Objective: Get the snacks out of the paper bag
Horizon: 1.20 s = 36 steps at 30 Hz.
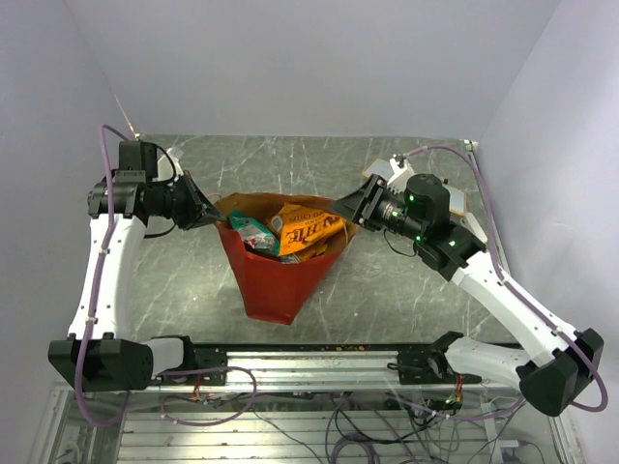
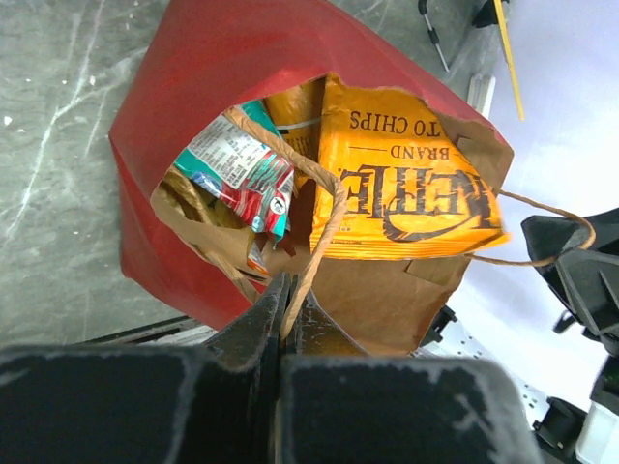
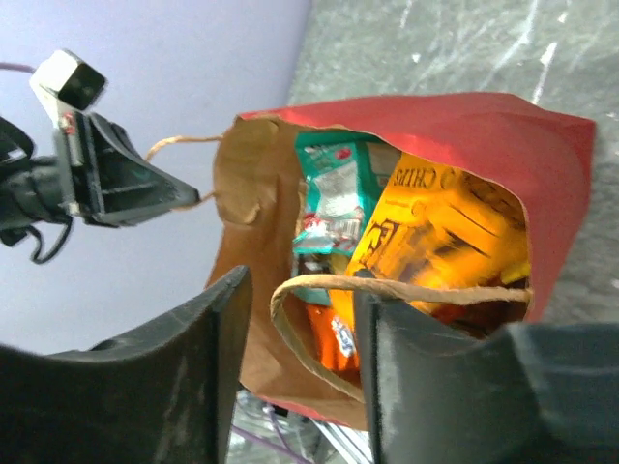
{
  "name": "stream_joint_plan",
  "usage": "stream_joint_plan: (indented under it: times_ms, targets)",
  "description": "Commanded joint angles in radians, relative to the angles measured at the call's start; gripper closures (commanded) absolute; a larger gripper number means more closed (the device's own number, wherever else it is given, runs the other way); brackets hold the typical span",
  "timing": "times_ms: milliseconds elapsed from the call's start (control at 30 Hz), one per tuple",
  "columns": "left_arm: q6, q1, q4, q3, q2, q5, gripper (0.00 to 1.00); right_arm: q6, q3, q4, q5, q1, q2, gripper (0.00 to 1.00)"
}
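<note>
Item: paper bag (image 1: pixel 274 280), red, on the surface (image 1: pixel 416 290) at the centre of the top view, mouth toward the upper edge.

Contents: snacks all inside, including orange chip bag (image 1: pixel 311 230) and teal packet (image 1: pixel 253 232).

Left hand (image 2: pixel 286 290): pressed together, pinching one tan handle (image 2: pixel 327 217).

Right hand (image 3: pixel 300 290): spread, with the other handle loop (image 3: pixel 406 285) crossing between its fingers, ungripped.

Hazards: the thin handle may tear under an outward pull. The right hand may close on the loop rather than a packet. An uneven pull may tip the bag and spill the packets.

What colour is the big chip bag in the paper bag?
The chip bag is orange; clearest in left wrist view.
</note>
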Motion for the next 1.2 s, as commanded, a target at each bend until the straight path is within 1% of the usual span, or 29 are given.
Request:
stream_joint_plan:
  times_ms: [0, 67, 167, 200, 267, 333, 433, 467, 500, 567, 600, 633, 700, 800, 833, 900, 967, 1067, 1167]
  targets:
    - [-0.019, -0.005, 0.017, 0.006, 0.009, 0.095, 0.93, 0.047, -0.073, 0.182, 0.030, -0.002, 0.003, 0.59]
    - [-0.023, -0.006, 0.015, 0.017, 0.015, 0.104, 0.93, 0.049, -0.075, 0.209, 0.035, -0.003, 0.010, 0.60]
    - [-0.034, -0.007, 0.019, 0.020, 0.007, 0.105, 0.93, 0.046, -0.074, 0.224, 0.035, -0.002, 0.024, 0.55]
    - [-0.042, -0.007, 0.025, 0.016, 0.003, 0.104, 0.92, 0.042, -0.073, 0.229, 0.029, -0.002, 0.030, 0.55]
    - [-0.065, -0.007, 0.049, -0.003, -0.006, 0.115, 0.92, 0.029, -0.061, 0.229, 0.025, -0.004, 0.041, 0.58]
    - [-0.090, -0.007, 0.065, -0.020, -0.010, 0.134, 0.92, 0.016, -0.048, 0.228, 0.026, -0.005, 0.052, 0.64]
    - [-0.116, -0.010, 0.108, -0.025, -0.019, 0.153, 0.92, 0.028, -0.048, 0.266, 0.014, -0.007, 0.064, 0.68]
    - [-0.115, -0.010, 0.103, -0.015, -0.016, 0.150, 0.91, 0.037, -0.047, 0.278, 0.010, -0.009, 0.065, 0.70]
    - [-0.111, -0.011, 0.090, 0.002, -0.010, 0.142, 0.92, 0.048, -0.047, 0.290, 0.010, -0.009, 0.063, 0.75]
    - [-0.100, -0.011, 0.056, 0.036, 0.007, 0.145, 0.93, 0.074, -0.053, 0.314, 0.012, -0.009, 0.055, 0.94]
    - [-0.090, -0.011, 0.034, 0.056, 0.015, 0.152, 0.93, 0.072, -0.051, 0.315, 0.019, -0.010, 0.049, 1.00]
    - [-0.086, -0.012, 0.022, 0.071, 0.019, 0.154, 0.93, 0.060, -0.048, 0.301, 0.030, -0.015, 0.043, 1.00]
    - [-0.102, -0.016, 0.023, 0.084, 0.014, 0.146, 0.93, 0.015, 0.012, 0.239, 0.051, -0.032, 0.024, 1.00]
    - [-0.197, -0.093, 0.094, 0.072, -0.005, 0.126, 0.93, -0.044, 0.093, 0.082, 0.045, -0.089, 0.006, 1.00]
    - [-0.237, -0.128, 0.130, 0.067, -0.012, 0.108, 0.93, -0.048, 0.118, 0.025, 0.017, -0.141, 0.002, 1.00]
    - [-0.305, -0.216, 0.187, 0.060, -0.026, 0.044, 0.93, -0.069, 0.148, -0.050, -0.087, -0.267, -0.012, 1.00]
    - [-0.366, -0.307, 0.240, 0.038, -0.033, -0.020, 0.93, -0.125, 0.188, -0.134, -0.133, -0.335, -0.027, 1.00]
    - [-0.442, -0.416, 0.307, -0.005, -0.038, -0.100, 0.93, -0.246, 0.274, -0.268, -0.140, -0.381, -0.019, 1.00]
    - [-0.518, -0.513, 0.382, -0.043, -0.035, -0.182, 0.93, -0.329, 0.319, -0.380, -0.142, -0.403, 0.003, 1.00]
